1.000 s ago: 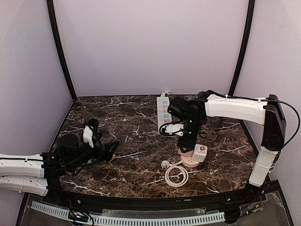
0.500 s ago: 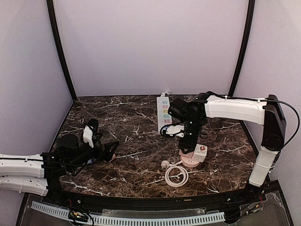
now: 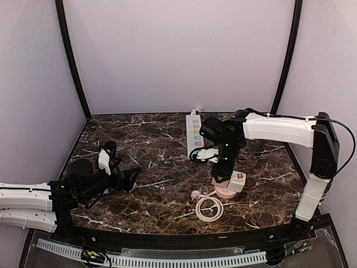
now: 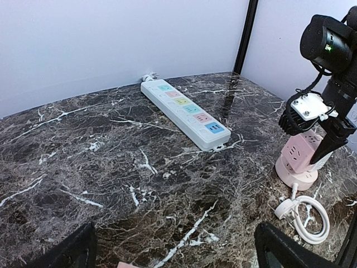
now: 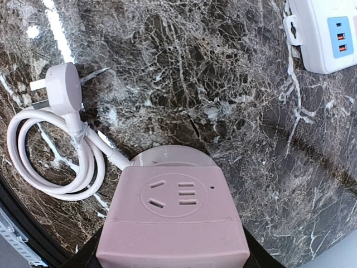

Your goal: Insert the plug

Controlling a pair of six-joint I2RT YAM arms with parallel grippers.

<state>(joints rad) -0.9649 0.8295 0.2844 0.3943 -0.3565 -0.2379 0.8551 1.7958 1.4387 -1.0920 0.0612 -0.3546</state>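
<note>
L claw (image 3: 134,178) is hanging wide open, empty, low over counter (image 3: 162,151). White plug (image 3: 196,195) is lying on counter w/ coiled cord (image 3: 209,209), just beside pink socket cube (image 3: 228,191), which R claw (image 3: 222,180) is clamping from above.

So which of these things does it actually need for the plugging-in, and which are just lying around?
For the job:
- plug and its cord
- pink socket cube, held by the right gripper
- round pink base under the cube, where the cube plugs in

Just there:
- left gripper, open and idle
- small pink bit beside it, too hidden to identify
</note>
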